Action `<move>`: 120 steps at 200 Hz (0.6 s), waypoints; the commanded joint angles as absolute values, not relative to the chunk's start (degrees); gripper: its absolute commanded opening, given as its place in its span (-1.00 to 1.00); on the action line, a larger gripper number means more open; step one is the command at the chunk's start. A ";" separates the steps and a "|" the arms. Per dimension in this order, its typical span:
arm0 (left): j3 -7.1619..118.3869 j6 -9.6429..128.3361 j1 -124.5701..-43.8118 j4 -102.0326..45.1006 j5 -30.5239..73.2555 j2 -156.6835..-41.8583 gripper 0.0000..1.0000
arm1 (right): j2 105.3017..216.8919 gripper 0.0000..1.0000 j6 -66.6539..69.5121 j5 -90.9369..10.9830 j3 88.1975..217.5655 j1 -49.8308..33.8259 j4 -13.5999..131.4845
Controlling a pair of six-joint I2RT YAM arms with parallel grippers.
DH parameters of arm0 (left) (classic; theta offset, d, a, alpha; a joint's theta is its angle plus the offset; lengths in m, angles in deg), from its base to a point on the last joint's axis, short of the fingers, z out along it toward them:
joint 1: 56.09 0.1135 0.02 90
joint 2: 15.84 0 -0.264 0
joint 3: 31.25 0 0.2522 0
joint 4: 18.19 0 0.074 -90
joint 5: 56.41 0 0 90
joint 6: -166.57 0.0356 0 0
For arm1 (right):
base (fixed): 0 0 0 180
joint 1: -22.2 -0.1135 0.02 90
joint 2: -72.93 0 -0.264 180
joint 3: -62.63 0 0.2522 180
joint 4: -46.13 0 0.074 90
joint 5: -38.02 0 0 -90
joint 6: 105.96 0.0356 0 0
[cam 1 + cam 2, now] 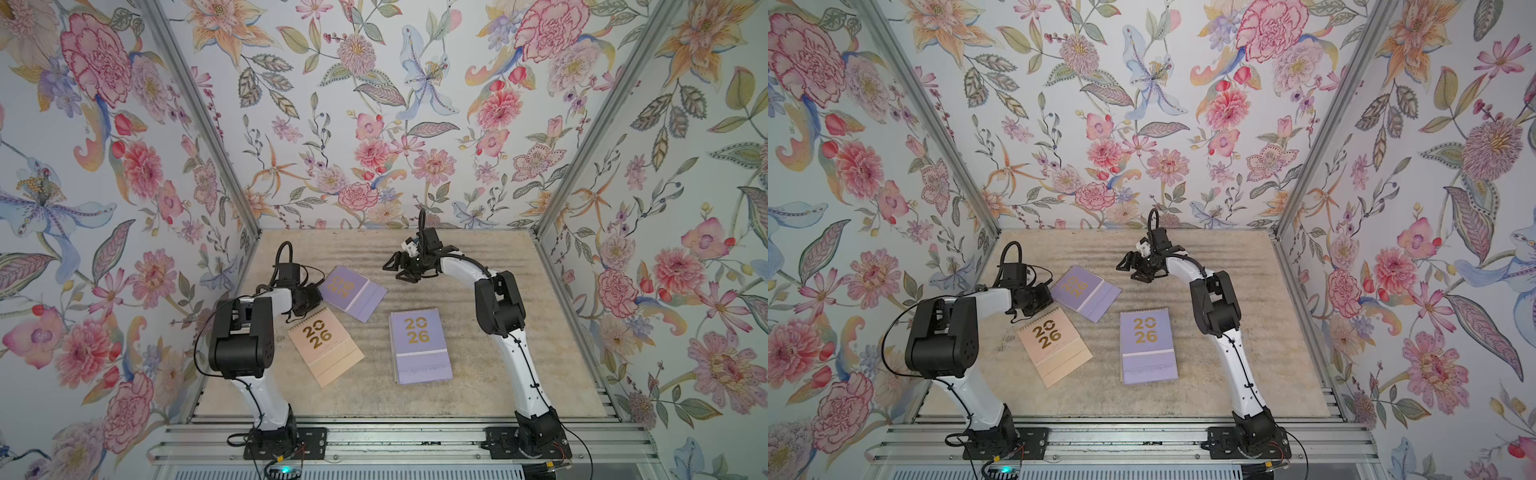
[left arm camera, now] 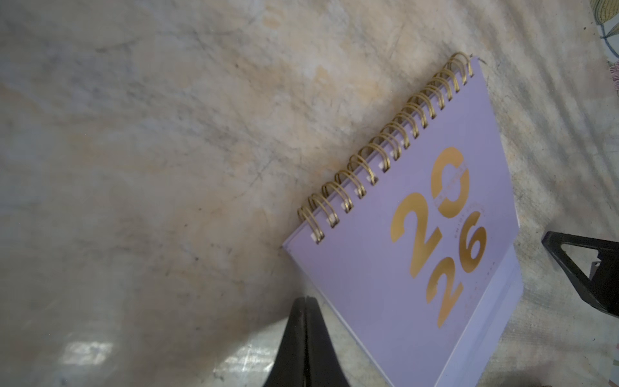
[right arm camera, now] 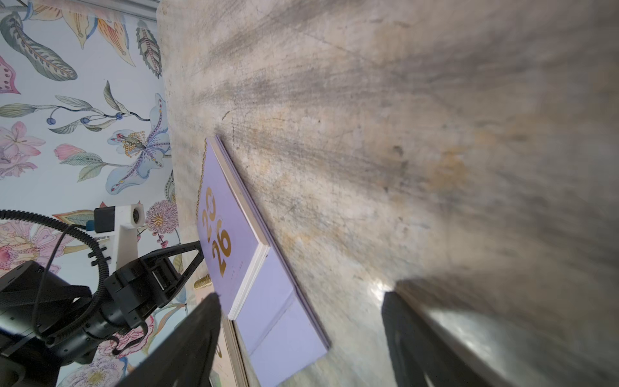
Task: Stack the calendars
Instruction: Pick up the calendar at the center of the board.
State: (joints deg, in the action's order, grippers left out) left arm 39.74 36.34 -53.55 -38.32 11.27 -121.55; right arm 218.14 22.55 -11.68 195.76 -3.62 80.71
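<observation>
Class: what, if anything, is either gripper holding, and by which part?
Nothing is held. Left gripper: jaws shut, empty, beside the far lilac calendar; right gripper: jaws open, empty.

We see a lilac pile [image 1: 419, 351] lying flat mid-bench [image 1: 498, 374], gold "2026" upright to us, spiral at the far edge. Left of it lies the peach-pink calendar [image 1: 326, 351], askew. Behind that, the lone lilac calendar [image 1: 353, 293] lies flat, turned well around.
</observation>
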 commanded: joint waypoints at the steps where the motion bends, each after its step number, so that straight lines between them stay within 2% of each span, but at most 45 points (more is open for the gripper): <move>1: 41.94 37.33 -53.15 -38.79 10.27 -123.76 -0.88 | 220.09 0.58 23.55 -10.06 197.06 -4.77 82.28; 77: 48.94 35.43 -57.81 -37.73 5.24 -132.39 -0.81 | 223.53 0.59 26.33 -8.38 200.32 -6.63 82.32; 120: 52.63 32.45 -60.49 -36.35 3.89 -136.17 -0.80 | 225.60 0.57 28.42 -3.97 203.32 -7.42 82.24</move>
State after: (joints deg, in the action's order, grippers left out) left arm 51.26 34.15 -58.59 -34.45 5.00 -132.28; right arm 222.71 26.55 -6.74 202.04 -6.25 80.45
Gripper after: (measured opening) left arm 0.099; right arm 0.792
